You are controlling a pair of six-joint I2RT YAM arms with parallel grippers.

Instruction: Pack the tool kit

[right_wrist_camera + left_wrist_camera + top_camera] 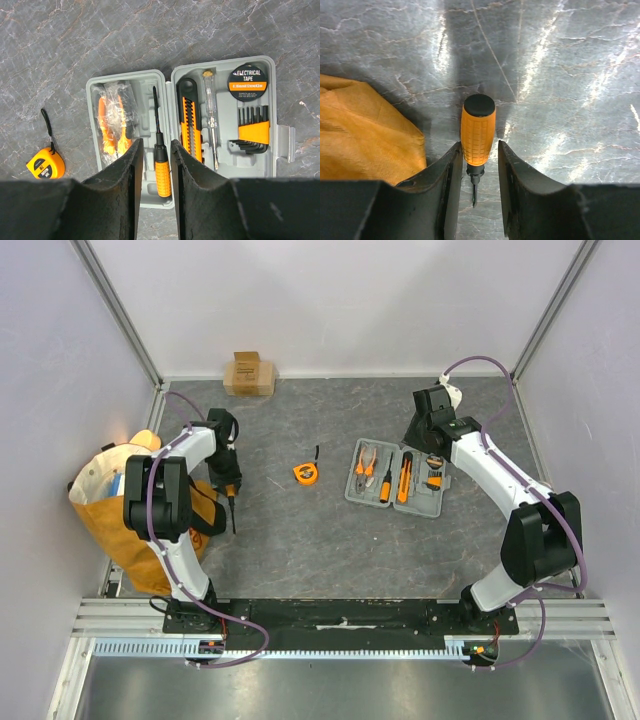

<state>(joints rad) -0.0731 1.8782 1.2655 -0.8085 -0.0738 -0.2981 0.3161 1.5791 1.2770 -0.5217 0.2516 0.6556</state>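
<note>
Straddling screwdriver (478, 137), left gripper (479, 145) narrow, grip unclear; axis along jaws, tip toward wrist; right gripper (156, 141) part-open

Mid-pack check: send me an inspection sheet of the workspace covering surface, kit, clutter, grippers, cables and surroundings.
Surface: grey veined table.
Job's things: case open, holding pliers, screwdriver, knife, tester, tape roll, hex keys; tape measure and second screwdriver loose on the table.
Clutter: cardboard box at far edge; yellow bag at left.
Grippers: left gripper open, straddling the second screwdriver's handle; right gripper open above the case.
Cables: purple cables along both arms.
Surroundings: pale walls; metal rail at near edge.
</note>
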